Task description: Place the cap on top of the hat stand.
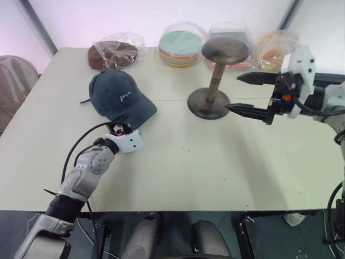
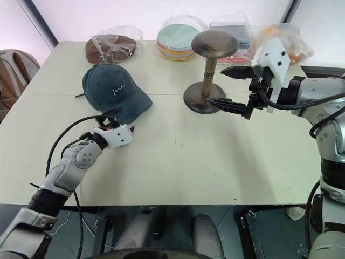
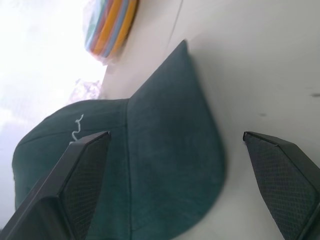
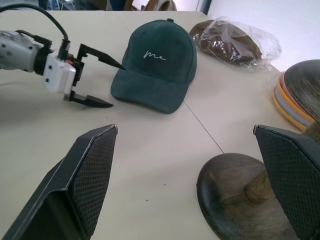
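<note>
The dark teal cap lies on the table at the left, brim toward me, white lettering on its front. My left gripper stands open just at the brim's near edge, and in the left wrist view the brim lies ahead between its fingers, not gripped. The bronze hat stand stands upright right of the cap. My right gripper hangs open beside the stand's post, right of its base, holding nothing.
Along the table's far edge lie a brown hat in a clear bag, a bagged stack of pastel discs and more bagged items. A grey backpack sits off the table's left side.
</note>
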{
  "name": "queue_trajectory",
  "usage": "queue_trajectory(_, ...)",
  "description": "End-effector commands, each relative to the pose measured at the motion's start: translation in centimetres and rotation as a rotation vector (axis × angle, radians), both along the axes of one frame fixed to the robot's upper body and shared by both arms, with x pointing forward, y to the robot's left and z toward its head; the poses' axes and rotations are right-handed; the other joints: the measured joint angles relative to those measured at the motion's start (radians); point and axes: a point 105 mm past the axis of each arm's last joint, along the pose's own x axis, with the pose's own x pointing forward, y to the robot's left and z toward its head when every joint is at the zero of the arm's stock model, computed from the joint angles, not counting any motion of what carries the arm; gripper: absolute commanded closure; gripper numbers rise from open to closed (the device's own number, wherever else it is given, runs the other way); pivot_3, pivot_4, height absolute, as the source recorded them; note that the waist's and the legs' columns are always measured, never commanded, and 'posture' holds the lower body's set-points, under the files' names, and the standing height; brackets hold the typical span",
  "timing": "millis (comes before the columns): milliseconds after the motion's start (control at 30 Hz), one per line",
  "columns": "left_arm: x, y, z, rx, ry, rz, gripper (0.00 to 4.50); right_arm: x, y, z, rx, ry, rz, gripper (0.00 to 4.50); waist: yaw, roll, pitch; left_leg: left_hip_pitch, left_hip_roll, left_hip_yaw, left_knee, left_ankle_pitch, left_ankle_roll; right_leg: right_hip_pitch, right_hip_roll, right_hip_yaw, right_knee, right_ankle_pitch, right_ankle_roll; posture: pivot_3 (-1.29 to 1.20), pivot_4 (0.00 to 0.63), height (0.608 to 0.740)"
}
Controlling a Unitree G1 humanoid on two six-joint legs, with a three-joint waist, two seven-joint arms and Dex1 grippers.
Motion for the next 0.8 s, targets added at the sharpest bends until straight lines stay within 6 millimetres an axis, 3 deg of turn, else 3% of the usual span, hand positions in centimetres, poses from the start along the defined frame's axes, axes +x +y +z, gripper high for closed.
queue_trajectory(33, 0.8, 0.8, -0.7, 0.030, -0.014, 0.044, 0.00, -0.6, 0.4, 1.2, 0.001, -0.054, 0.013, 0.04, 0.000, 0.000, 0.000, 0.000, 0.000, 0.000, 0.000, 0.000, 0.000, 0.000, 0.000, 0.000, 0.000, 0.000, 0.000, 0.00, 0.150, 0.740)
queue_trajectory(367, 2.0, 1.7, -1.1, 0.032, -0.049, 0.120, 0.00, -0.6, 0.3, 1.5, -0.001, -0.063, 0.004, 0.04, -0.001, 0.001, -0.001, 0.000, 0.000, 0.000, 0.001, 0.000, 0.000, 0.000, 0.000, 0.000, 0.003, 0.000, 0.000, 0.00, 0.150, 0.740)
queue_trajectory(733, 1.9, 2.1, -1.9, 0.033, -0.072, 0.143, 0.00, -0.6, 0.3, 1.7, -0.006, -0.068, 0.006, 0.04, -0.003, 0.001, -0.001, 0.000, 0.000, 0.000, 0.001, 0.000, 0.000, 0.000, 0.001, 0.000, 0.003, 0.000, 0.000, 0.00, 0.150, 0.740)
queue_trajectory(767, 1.8, 2.1, -1.9, 0.033, -0.077, 0.142, 0.54, -0.6, 0.3, 1.7, -0.006, -0.068, 0.006, 0.00, -0.004, 0.001, -0.001, 0.000, 0.000, 0.000, 0.001, 0.000, 0.000, 0.000, 0.001, 0.000, 0.003, 0.000, 0.000, 0.00, 0.150, 0.740)
queue_trajectory(800, 1.8, 2.1, -1.8, 0.032, -0.083, 0.142, 0.81, -0.6, 0.3, 1.7, -0.006, -0.068, 0.006, 0.00, -0.006, 0.001, -0.001, 0.000, 0.000, 0.000, 0.001, 0.000, 0.000, 0.000, 0.001, 0.000, 0.003, 0.000, 0.000, 0.00, 0.150, 0.740)
